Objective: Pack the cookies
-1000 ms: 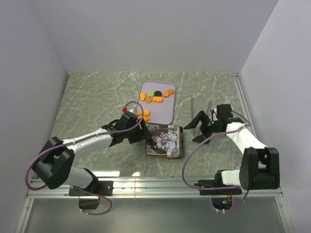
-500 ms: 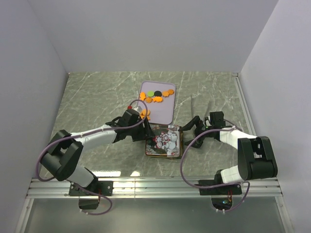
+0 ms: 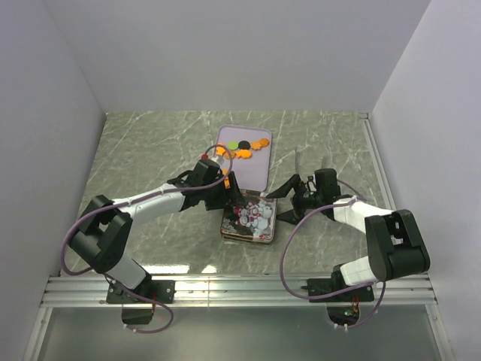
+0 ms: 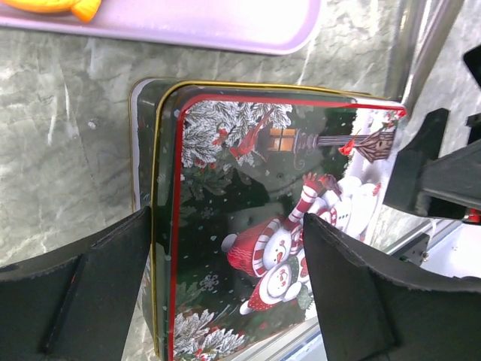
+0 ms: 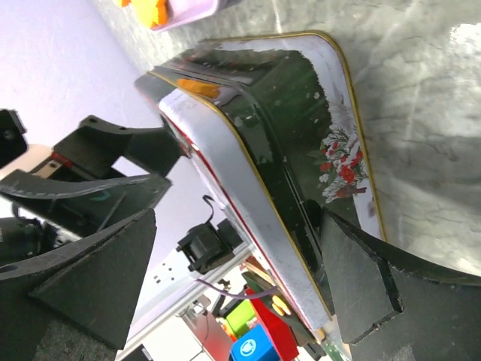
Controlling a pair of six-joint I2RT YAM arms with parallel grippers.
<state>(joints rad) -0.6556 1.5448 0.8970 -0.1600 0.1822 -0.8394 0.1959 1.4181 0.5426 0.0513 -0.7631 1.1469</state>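
The cookies [image 3: 244,149] are small orange pieces with a black and a green one, lying on a lavender tray [image 3: 255,177]. A Christmas tin [image 3: 248,219] with snowmen on its lid lies in front of the tray. My left gripper [image 3: 231,197] is open over the tin's left end; in the left wrist view [image 4: 225,248] one finger is at the lid's edge and one is above the lid [image 4: 263,188]. My right gripper [image 3: 289,201] is open and straddles the tin's right end [image 5: 293,105]. An orange cookie [image 5: 199,87] is reflected in the tin's shiny side.
The green marbled table [image 3: 150,150] is walled by white panels on three sides. The tray's near edge [image 4: 210,26] lies just beyond the tin. A metal rail [image 3: 240,284] runs along the front edge by the arm bases.
Both grippers have closed in on the tin from either side, the right one dropping low to its right end. The tin has shifted and turned slightly to the left.
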